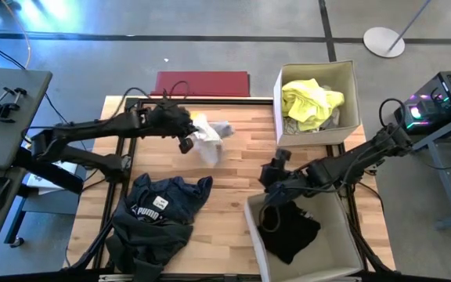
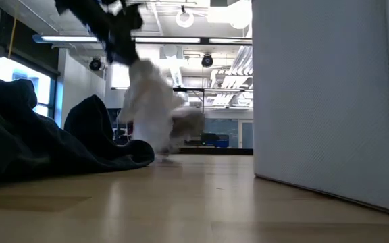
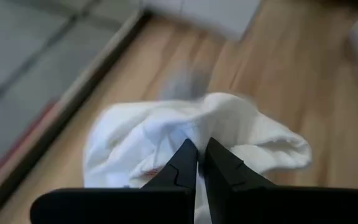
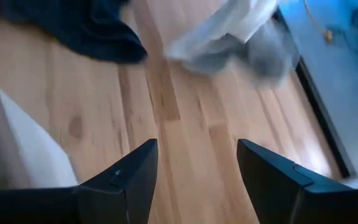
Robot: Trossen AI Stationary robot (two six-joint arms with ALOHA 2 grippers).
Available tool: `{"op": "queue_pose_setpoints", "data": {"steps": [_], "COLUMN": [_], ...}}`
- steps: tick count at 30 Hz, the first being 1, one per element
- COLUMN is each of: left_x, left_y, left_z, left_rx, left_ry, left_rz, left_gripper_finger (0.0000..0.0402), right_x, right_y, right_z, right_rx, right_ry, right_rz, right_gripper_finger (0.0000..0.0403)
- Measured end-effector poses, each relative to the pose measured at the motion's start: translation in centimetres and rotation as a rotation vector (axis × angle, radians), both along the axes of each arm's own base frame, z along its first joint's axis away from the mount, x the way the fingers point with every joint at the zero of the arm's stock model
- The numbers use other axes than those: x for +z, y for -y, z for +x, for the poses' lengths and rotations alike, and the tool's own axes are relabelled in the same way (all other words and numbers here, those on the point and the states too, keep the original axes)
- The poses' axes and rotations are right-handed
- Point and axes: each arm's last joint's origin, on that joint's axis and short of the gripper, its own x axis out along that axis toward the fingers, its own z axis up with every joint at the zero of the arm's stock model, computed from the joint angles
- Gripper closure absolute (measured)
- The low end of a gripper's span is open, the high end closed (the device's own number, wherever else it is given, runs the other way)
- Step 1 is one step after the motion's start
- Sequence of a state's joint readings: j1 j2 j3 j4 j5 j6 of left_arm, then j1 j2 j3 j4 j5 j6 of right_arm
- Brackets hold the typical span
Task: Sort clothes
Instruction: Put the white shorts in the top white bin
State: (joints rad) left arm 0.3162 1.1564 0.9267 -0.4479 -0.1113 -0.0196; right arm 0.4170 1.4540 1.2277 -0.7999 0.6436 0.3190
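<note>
The left gripper (image 3: 197,163) is pinched on a white garment (image 1: 207,137), which hangs over the table's (image 1: 233,176) far middle. The right gripper (image 4: 194,171), fingers partly open and empty, hovers by the near box (image 1: 343,235), which holds black cloth (image 1: 292,231). A navy Puma garment (image 1: 159,211) lies near-left; yellow cloth (image 1: 310,102) fills the far box (image 1: 347,86).

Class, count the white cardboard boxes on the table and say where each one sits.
2. One box sits at the table's far right corner, holding a neon yellow garment. The other box sits at the near right, holding a black garment.
</note>
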Motion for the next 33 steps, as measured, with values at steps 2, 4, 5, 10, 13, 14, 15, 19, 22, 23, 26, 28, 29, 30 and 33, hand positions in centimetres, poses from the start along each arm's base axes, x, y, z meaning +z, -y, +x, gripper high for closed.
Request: {"op": "queue_pose_setpoints", "data": {"steps": [2, 4, 5, 10, 13, 14, 15, 19, 22, 23, 26, 28, 29, 30, 33], "left_x": [2.1, 3.7, 4.3, 6.1, 6.5, 6.6, 6.6, 6.5, 6.1, 5.9, 5.5, 5.2, 5.2, 5.1, 5.0], "left_y": [0.8, 1.6, 2.0, 3.7, 4.7, 5.0, 5.3, 6.1, 6.4, 6.4, 6.5, 6.6, 6.5, 6.5, 6.5], "left_z": [-0.2, -0.3, -0.3, 0.5, 1.6, 2.0, 2.3, 3.5, 4.4, 4.7, 5.4, 5.8, 5.9, 6.0, 6.0], "left_rx": [-0.040, -0.079, -0.101, -0.259, -0.363, -0.389, -0.408, -0.454, -0.468, -0.471, -0.478, -0.485, -0.484, -0.481, -0.478], "left_ry": [0.095, 0.178, 0.218, 0.405, 0.484, 0.506, 0.526, 0.572, 0.581, 0.583, 0.588, 0.593, 0.593, 0.595, 0.581], "left_rz": [0.043, 0.081, 0.102, 0.160, 0.168, 0.173, 0.180, 0.216, 0.217, 0.218, 0.216, 0.213, 0.209, 0.200, 0.192], "left_gripper_finger": [0.0401, 0.0401, 0.0401, 0.0401, 0.0401, 0.0401, 0.0401, 0.0401, 0.0401, 0.0401, 0.0401, 0.0401, 0.0401, 0.0399, 0.0381], "right_x": [1.0, 1.9, 2.4, 4.7, 5.5, 5.6, 5.8, 6.3, 6.7, 6.7, 6.7, 6.6, 6.6, 6.5, 6.5], "right_y": [0.0, 0.3, 0.5, 1.7, 2.7, 3.1, 3.5, 5.0, 6.1, 6.3, 6.9, 7.2, 7.4, 7.4, 7.5], "right_z": [0.4, 0.5, 0.6, 1.5, 2.7, 3.2, 3.6, 4.9, 5.5, 5.8, 6.6, 6.9, 7.0, 7.0, 6.9], "right_rx": [0.006, -0.031, -0.059, -0.115, -0.087, -0.072, -0.048, 0.045, 0.065, 0.082, 0.120, 0.133, 0.131, 0.127, 0.099], "right_ry": [0.045, 0.083, 0.107, 0.195, 0.255, 0.285, 0.309, 0.406, 0.468, 0.475, 0.516, 0.529, 0.529, 0.530, 0.512], "right_rz": [-0.045, -0.114, -0.152, -0.219, -0.205, -0.193, -0.177, -0.120, -0.110, -0.112, -0.104, -0.098, -0.097, -0.096, -0.114], "right_gripper_finger": [0.0194, 0.0194, 0.0194, 0.0194, 0.0194, 0.0194, 0.0194, 0.0194, 0.0194, 0.0196, 0.0217, 0.0246, 0.0265, 0.0286, 0.0360]}}
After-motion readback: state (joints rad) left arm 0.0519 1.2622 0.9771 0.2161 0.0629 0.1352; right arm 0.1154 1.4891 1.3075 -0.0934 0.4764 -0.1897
